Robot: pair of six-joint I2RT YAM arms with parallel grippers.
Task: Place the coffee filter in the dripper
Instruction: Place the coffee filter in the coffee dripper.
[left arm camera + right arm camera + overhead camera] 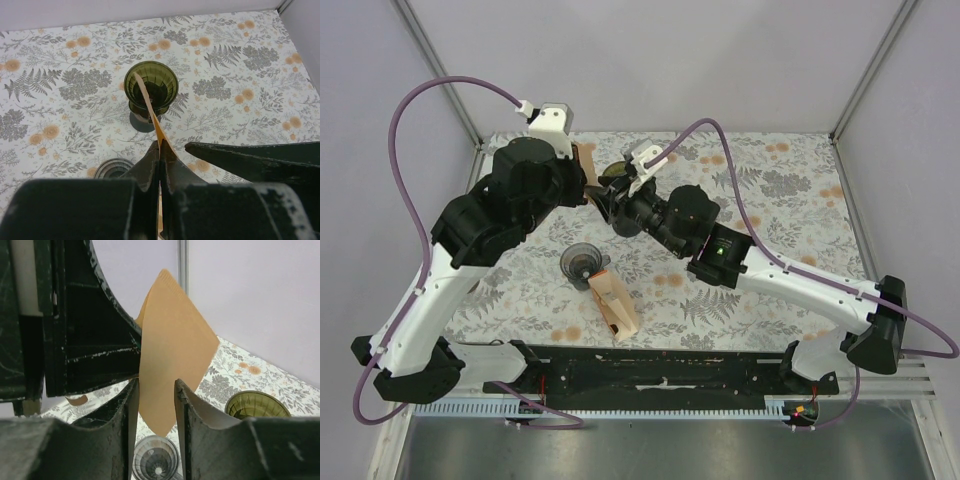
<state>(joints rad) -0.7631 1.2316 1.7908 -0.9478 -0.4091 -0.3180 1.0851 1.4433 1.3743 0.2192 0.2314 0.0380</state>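
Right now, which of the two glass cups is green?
The far cup, behind the held filter in the left wrist view, is green and ribbed; the near cup is smoky grey.

The counter (800, 200) has a cloth on it with grey ferns and orange flowers. A small grey see-through cup (580, 262) stands near the middle. Just beside it, on the near side, is a light wooden holder (615, 310), tipped at a slant. Plain pale walls (720, 60) stand round the back and sides, with a metal post (440, 70) in the corner. A black rail (660, 375) runs along the near edge.
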